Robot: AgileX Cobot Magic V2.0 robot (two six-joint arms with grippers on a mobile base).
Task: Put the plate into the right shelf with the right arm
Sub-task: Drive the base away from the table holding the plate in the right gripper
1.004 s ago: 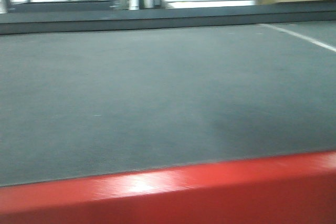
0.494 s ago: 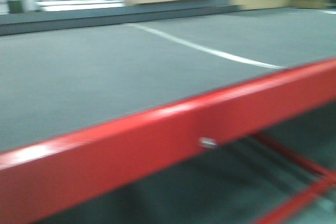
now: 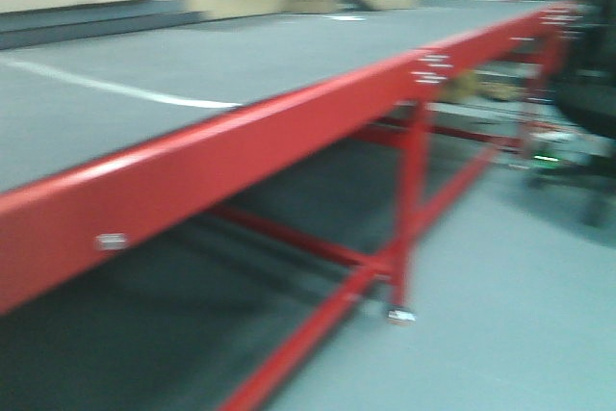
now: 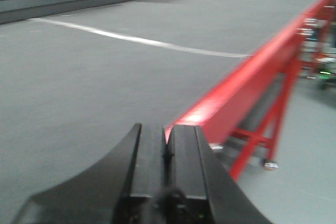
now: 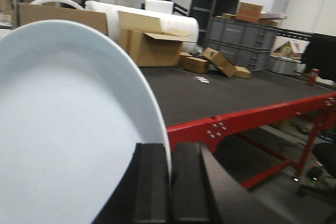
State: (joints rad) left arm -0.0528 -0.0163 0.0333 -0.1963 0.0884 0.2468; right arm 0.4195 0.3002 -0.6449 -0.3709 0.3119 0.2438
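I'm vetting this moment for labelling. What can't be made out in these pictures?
1. The right shelf: in no view.
2. The plate: right wrist view, left and lower parts cut off by the frame edges; part of its rim hidden in the right gripper.
3. The red table: front view, motion blur makes its small sticker unreadable.

Round white plate point(image 5: 68, 129), smooth plain face with a pale bluish cast, thin rim, standing on edge and tilted, filling the left of the right wrist view, its lower right rim clamped in the right gripper point(image 5: 169, 157)
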